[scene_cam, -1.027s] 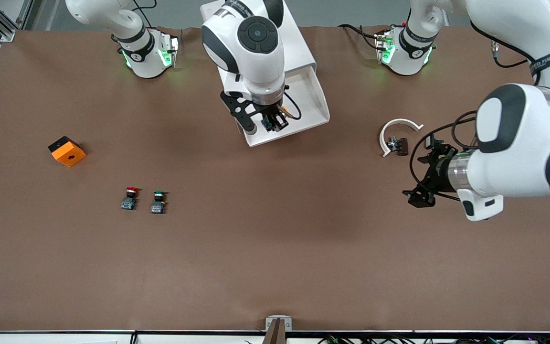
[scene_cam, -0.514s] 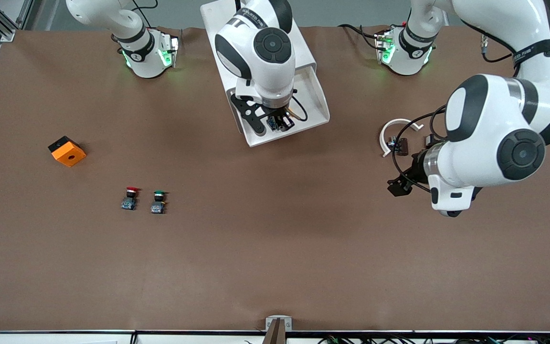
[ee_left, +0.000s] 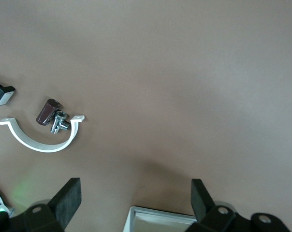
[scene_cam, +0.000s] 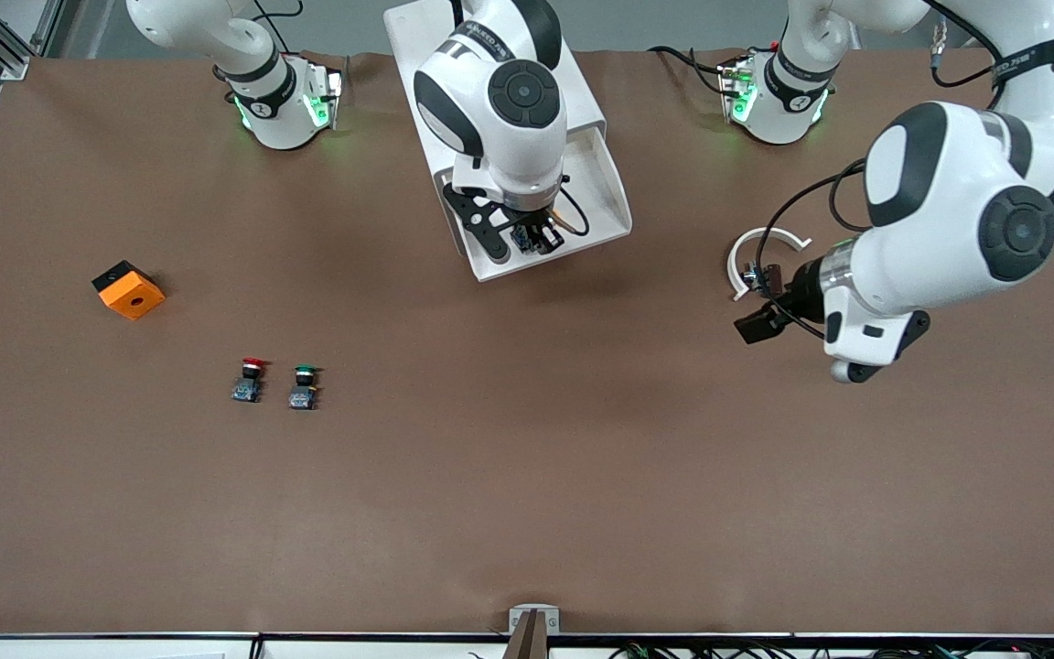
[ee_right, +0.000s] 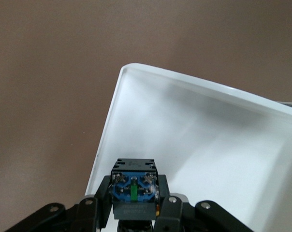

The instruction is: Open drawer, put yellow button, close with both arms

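The drawer [scene_cam: 602, 188] stands pulled out of the white cabinet [scene_cam: 573, 87], its tray open upward. My right gripper [scene_cam: 532, 236] hangs over the end of the tray nearest the front camera, shut on the yellow button [scene_cam: 521, 236]. In the right wrist view the button [ee_right: 134, 186] shows its blue base and black body between the fingers [ee_right: 164, 191], over the tray's white floor [ee_right: 209, 140]; its cap is hidden. My left gripper [scene_cam: 758, 325] is open and empty, high over the table beside a white ring. In the left wrist view its gripper [ee_left: 135, 193] has wide-spread fingers, with a white tray corner [ee_left: 155, 220] between them.
A white half ring [scene_cam: 747, 249] with a small brown and metal part [scene_cam: 768, 277] lies by the left gripper; the ring also shows in the left wrist view [ee_left: 39, 143]. A red-capped button [scene_cam: 251, 378], a green-capped button [scene_cam: 304, 384] and an orange block [scene_cam: 129, 290] lie toward the right arm's end.
The left arm has swung round and carried its open gripper toward the ring and the drawer. The right gripper has shifted slightly over the tray with the button still in it.
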`<act>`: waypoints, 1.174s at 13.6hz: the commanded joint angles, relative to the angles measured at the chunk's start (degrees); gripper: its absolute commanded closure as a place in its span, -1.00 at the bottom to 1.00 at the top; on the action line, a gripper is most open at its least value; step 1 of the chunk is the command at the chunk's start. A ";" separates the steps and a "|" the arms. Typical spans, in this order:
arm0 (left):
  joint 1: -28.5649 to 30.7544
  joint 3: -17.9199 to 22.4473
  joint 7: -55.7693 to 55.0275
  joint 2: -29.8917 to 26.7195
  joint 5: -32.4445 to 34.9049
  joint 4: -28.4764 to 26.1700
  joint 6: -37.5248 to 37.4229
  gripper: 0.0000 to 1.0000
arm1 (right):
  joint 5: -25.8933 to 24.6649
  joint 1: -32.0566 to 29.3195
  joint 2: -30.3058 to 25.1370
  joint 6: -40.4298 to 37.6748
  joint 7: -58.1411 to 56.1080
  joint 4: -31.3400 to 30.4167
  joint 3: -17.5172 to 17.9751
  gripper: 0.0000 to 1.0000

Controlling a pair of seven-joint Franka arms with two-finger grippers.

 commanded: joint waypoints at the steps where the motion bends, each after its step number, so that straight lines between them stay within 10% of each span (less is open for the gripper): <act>1: -4.26 -0.31 0.44 -2.99 4.07 -5.00 2.87 -1.00 | 1.15 0.70 0.62 -0.62 0.94 1.61 -0.68 0.21; 3: -6.46 -0.40 0.44 -3.43 5.29 -7.37 5.85 -1.00 | 1.24 0.70 0.54 -0.62 0.77 1.70 -0.68 -0.99; 16: -9.98 -10.77 0.09 2.00 7.41 -11.77 22.63 -1.00 | 1.42 -4.65 -12.37 -13.08 -12.29 3.10 -1.12 -1.00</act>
